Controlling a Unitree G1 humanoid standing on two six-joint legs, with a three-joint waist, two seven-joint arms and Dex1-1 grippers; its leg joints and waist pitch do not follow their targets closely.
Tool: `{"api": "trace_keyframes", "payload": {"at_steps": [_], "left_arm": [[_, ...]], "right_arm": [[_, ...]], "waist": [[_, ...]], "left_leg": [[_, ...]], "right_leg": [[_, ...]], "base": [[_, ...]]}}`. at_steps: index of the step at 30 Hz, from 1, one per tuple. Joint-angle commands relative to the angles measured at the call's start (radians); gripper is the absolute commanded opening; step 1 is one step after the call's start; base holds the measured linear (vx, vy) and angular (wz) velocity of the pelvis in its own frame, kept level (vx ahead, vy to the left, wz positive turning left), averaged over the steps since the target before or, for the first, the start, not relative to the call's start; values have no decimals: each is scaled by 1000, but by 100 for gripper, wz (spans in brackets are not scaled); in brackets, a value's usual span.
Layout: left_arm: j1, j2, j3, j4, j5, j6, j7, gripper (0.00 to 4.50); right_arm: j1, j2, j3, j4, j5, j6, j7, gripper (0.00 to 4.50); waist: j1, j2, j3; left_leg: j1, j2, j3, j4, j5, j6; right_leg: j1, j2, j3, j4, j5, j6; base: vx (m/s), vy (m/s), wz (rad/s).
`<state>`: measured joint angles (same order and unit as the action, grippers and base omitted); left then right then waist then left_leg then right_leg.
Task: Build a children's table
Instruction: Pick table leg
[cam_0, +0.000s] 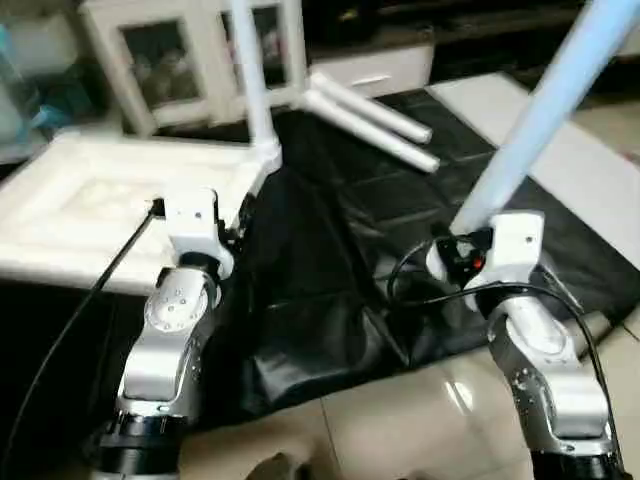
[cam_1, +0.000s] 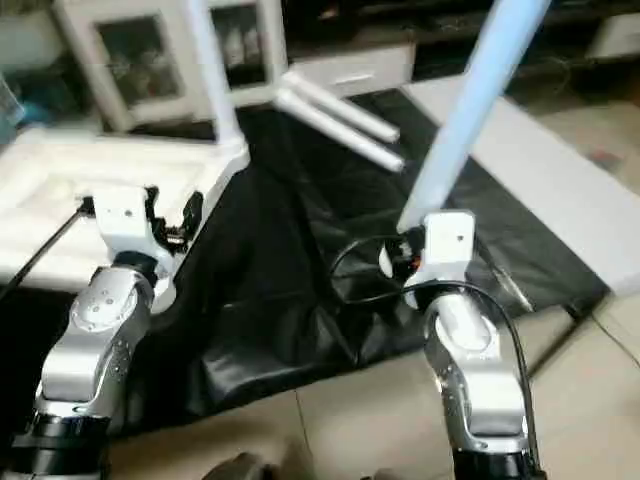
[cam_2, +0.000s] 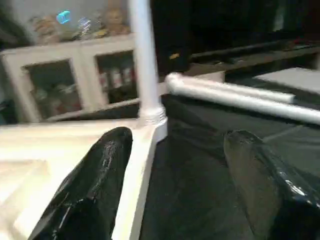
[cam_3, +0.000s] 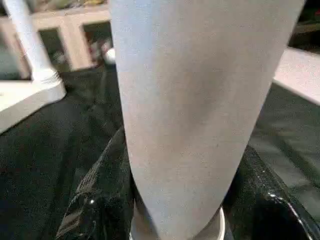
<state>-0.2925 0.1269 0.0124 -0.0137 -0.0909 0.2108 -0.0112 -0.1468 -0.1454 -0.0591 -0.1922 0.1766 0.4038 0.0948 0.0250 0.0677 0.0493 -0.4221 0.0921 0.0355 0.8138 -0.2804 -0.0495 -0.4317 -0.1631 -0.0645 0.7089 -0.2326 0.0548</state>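
Observation:
The white tabletop (cam_0: 90, 200) lies upside down at the left on the black cover. One white leg (cam_0: 252, 70) stands upright in its far right corner socket (cam_2: 152, 118). Two loose legs (cam_0: 372, 115) lie side by side on the cover behind it. My left gripper (cam_2: 179, 137) is open at the tabletop's right edge, one finger (cam_2: 90, 185) above the ribbed underside and the other (cam_2: 265, 180) above the black cover. My right gripper (cam_0: 455, 250) is shut on the thick lower end of another leg (cam_0: 540, 110), which slants up and to the right.
A black cover (cam_0: 330, 270) drapes the work table above the tiled floor (cam_0: 400, 420). A white cabinet with glass doors (cam_0: 170, 60) stands behind. A pale flat board (cam_0: 575, 170) lies at the right. Black cables run along both forearms.

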Motion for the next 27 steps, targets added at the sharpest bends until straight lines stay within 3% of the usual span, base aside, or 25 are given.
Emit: {"api": "trace_keyframes", "payload": {"at_steps": [1,2,3,4,5,6,7,8,9,10,11,12,13,14,15,16,17,18,19,20,21,22,24,25,27], "left_arm": [[4,5,8,11,24,-19,25,335],[5,1,7,9,27,-20,26,335],[7,-3,7,7,30,-24,27,335],[9,-7,9,6,31,-26,26,335],[12,-8,8,4,38,-29,30,335],[13,-9,7,4,41,-33,32,335],[13,-11,6,6,40,-36,33,335],[12,-7,2,5,46,-31,32,335],[10,-4,-1,5,51,-27,32,335],[7,-1,-10,3,76,-19,50,335],[7,-1,-12,3,83,-18,54,335],[4,1,-24,2,114,-8,70,335],[4,2,-29,1,127,-4,73,335],[4,3,-31,1,133,-1,73,335],[4,-1,-28,1,128,-3,74,335],[6,-15,-15,2,113,-12,78,335],[5,-16,-14,1,122,-14,88,335],[5,-15,-14,0,131,-14,95,335],[4,-12,-16,1,124,-12,80,335],[2,-8,-17,0,114,-11,65,335],[2,-7,-18,-1,106,-10,53,335],[-1,-8,-17,-3,99,-13,47,335],[-6,-14,-17,-4,97,-14,39,335],[-9,-16,-18,-4,97,-14,36,335],[-14,-20,-18,-3,94,-14,32,335]], "right_arm": [[-31,0,12,7,-6,-14,13,188],[-37,-1,10,14,-6,-17,16,188],[-44,-2,10,20,-6,-19,17,188],[-54,-4,13,28,-8,-22,22,188],[-64,-8,17,32,-8,-21,28,188],[-70,-9,17,33,-7,-18,31,188],[-72,-10,17,31,-5,-15,32,188],[-73,-11,19,28,-3,-13,37,188],[-74,-13,20,27,-1,-11,41,188],[-72,-15,23,25,0,-12,46,188],[-72,-15,23,25,0,-12,47,188],[-70,-17,24,25,-2,-12,52,188],[-70,-18,23,25,-3,-11,54,188],[-70,-20,23,25,-3,-11,55,188],[-69,-21,22,26,-4,-10,55,188],[-69,-26,18,30,-4,-6,54,188],[-69,-29,15,34,-2,-7,55,188],[-69,-32,14,36,-1,-8,56,188],[-71,-35,9,39,1,-8,56,188],[-72,-37,4,43,3,-9,57,188],[-74,-38,1,44,5,-9,58,188],[-76,-38,-2,47,4,-9,60,188],[-78,-38,-3,50,4,-10,61,188],[-78,-39,-1,50,3,-10,61,188],[-77,-39,-1,50,3,-9,58,188]], "waist": [[10,-21,-53],[-4,2,-49],[-74,37,-55],[-91,42,-52],[-86,38,-45],[-89,15,-49],[-73,4,-45],[-71,-23,-53],[-14,-64,-59],[-6,-50,-61],[-4,-37,-50],[-23,-16,-44],[-36,20,-45],[-51,35,-59],[-57,43,-54],[-52,48,-56],[-44,43,-58],[-39,33,-63],[-27,6,-61],[-22,-16,-66],[5,-56,-61],[43,-65,-68],[51,-48,-62],[40,-31,-66],[22,-19,-59]], "left_leg": [[8,38,19,-152,-36,94],[26,37,19,-208,-56,177],[100,70,-2,-265,-146,292],[107,89,-23,-292,-149,379],[109,97,-19,-299,-137,412],[124,115,-17,-294,-123,448],[116,128,-10,-316,-166,405],[114,126,-5,-312,-200,361],[52,72,47,-185,-249,172],[-15,81,-22,-33,-92,48],[-5,89,-37,-58,-34,-7],[11,81,-16,-201,-84,-97],[79,162,-57,-267,-299,-147],[96,226,-85,-304,-350,-184],[86,255,-101,-336,-363,-208],[69,260,-82,-354,-373,-161],[70,253,-68,-351,-396,-131],[79,230,-52,-345,-424,-47],[73,190,-22,-341,-460,6],[66,151,1,-313,-454,2],[33,70,62,-233,-310,-1],[19,86,58,-202,-74,38],[15,108,62,-256,-19,26],[33,123,60,-279,-138,-10],[49,128,49,-299,-403,-62]], "right_leg": [[99,-57,41,-203,-571,-210],[57,20,10,-164,-542,-180],[4,117,-37,-42,-348,-156],[10,117,-51,37,-191,-134],[4,112,-55,39,-167,-128],[-1,99,-56,31,-126,-112],[21,75,-42,14,-118,-84],[36,50,-14,-16,-112,-70],[76,-138,127,-168,-236,-109],[124,-240,192,-203,-332,-200],[116,-185,127,-187,-354,-224],[93,13,5,-133,-367,-227],[46,95,-3,-100,-210,-179],[38,91,5,-49,-104,-160],[32,95,3,-7,-60,-134],[27,102,-8,27,-54,-82],[26,102,-10,27,-58,-77],[36,91,-2,3,-49,-76],[54,60,27,-54,-56,-77],[65,36,50,-100,-86,-79],[76,-42,87,-190,-342,-88],[89,-81,113,-205,-529,-38],[79,-21,72,-185,-487,-73],[71,14,54,-165,-402,-106],[74,26,45,-161,-398,-123]], "base": [[-124,301,11],[-124,301,11],[-103,307,15],[-95,315,5],[-95,315,5],[-102,260,-1],[-106,201,-6],[-106,201,-6],[-120,234,10],[-106,251,-6],[-106,251,-6],[-74,227,-19],[-115,186,26],[-115,186,26],[-134,148,26],[-94,110,12],[-94,110,12],[-79,21,17],[-62,-58,8],[-62,-58,8],[-51,-48,-6],[-58,-4,-13],[-57,-1,-11],[0,0,0],[0,0,0]]}}
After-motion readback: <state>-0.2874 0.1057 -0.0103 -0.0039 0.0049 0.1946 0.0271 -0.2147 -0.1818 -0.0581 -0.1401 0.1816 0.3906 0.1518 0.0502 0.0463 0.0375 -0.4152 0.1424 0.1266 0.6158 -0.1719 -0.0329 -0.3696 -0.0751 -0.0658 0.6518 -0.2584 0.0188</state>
